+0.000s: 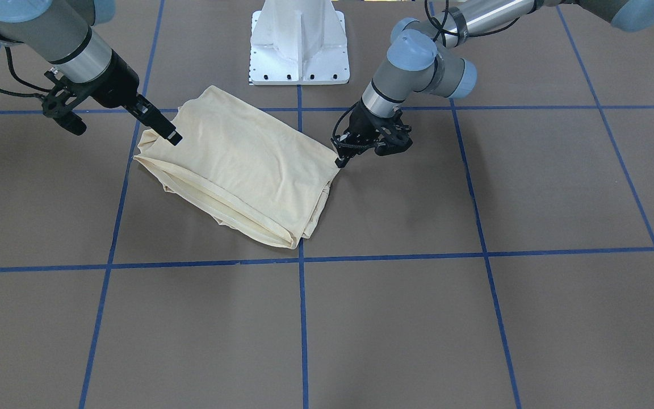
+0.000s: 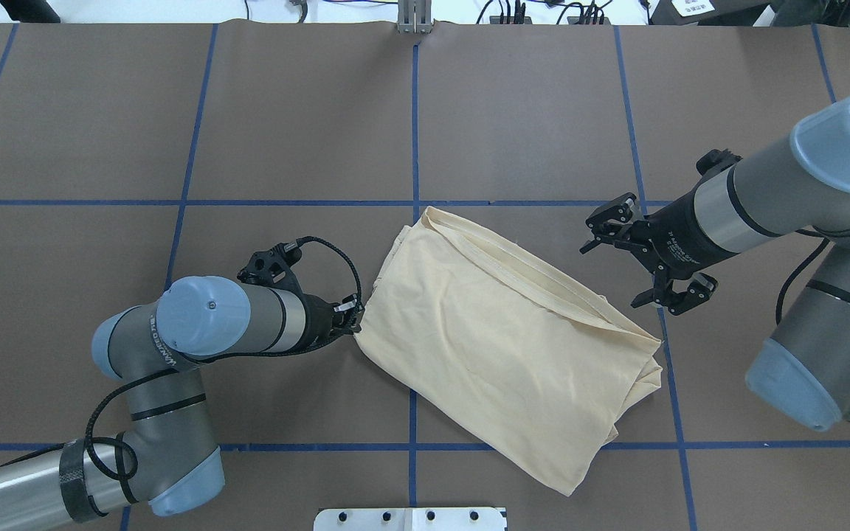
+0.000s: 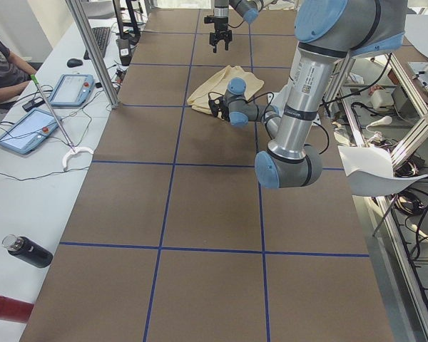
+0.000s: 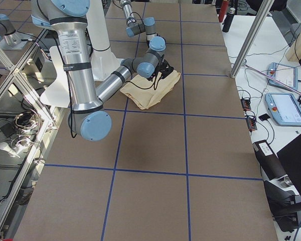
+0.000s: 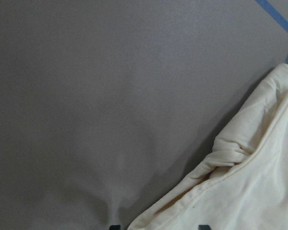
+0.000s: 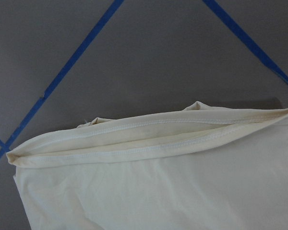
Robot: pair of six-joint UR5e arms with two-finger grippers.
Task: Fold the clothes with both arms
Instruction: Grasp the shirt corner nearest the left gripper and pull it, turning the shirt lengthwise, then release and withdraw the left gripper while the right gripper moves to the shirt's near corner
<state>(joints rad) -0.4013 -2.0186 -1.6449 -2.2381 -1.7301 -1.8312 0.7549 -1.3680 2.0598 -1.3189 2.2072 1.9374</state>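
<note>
the shirt [image 2: 506, 346] lies folded into a plain cream oblong in the middle of the overhead frame, on the brown worktop [image 2: 100, 110]. it sits askew, running from upper left to lower right across two blue tape lines [image 2: 414, 110], and no print shows. its stitched hem runs along the upper right edge, doubled over. the left claw [image 2: 351, 321] comes in low from the lower left and sits at the shirt's left edge. in the left wrist view its two tips stand apart at the bottom of the frame, with the cloth's bunched edge between them. the right claw [image 2: 608, 277] enters from the right and is spread wide, just beside the hem near the shirt's right corner, holding nothing. the white base [image 1: 300, 45] stands top centre of the front view.
</note>
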